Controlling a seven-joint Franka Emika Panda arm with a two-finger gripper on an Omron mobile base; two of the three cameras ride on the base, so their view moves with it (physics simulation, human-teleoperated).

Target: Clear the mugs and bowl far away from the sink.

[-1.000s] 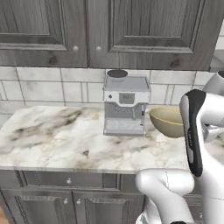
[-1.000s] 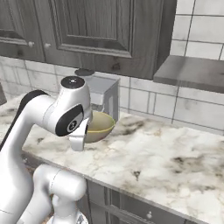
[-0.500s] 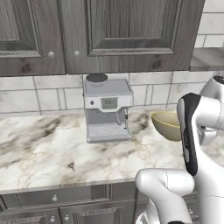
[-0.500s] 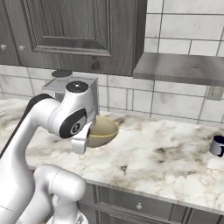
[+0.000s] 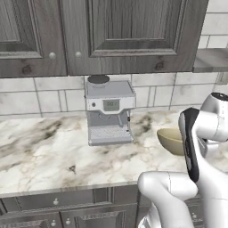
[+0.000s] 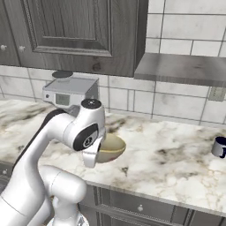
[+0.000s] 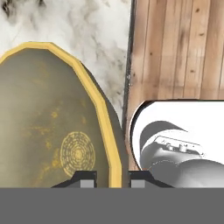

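The olive-yellow bowl (image 7: 48, 127) is over the counter, back from its front edge, its yellow rim between my gripper's (image 7: 113, 177) two dark fingertips (image 7: 85, 177), but the gripper is open. From the base cameras the bowl (image 5: 170, 140) (image 6: 111, 148) sits just beside my wrist, above the marble counter (image 6: 176, 163). One dark blue mug (image 6: 219, 147) stands on the counter at the far right. The sink is out of view.
A grey coffee machine (image 5: 109, 113) (image 6: 68, 92) stands against the tiled wall to the left of the bowl. Dark wall cabinets hang above, and a grey hood shelf (image 6: 181, 68) juts out on the right. Wooden floor (image 7: 179, 48) lies below the counter edge.
The whole picture has shifted: the base has driven to the right, so the coffee machine slides left and the mug comes further into the right base view. The gripper has let go of the bowl.
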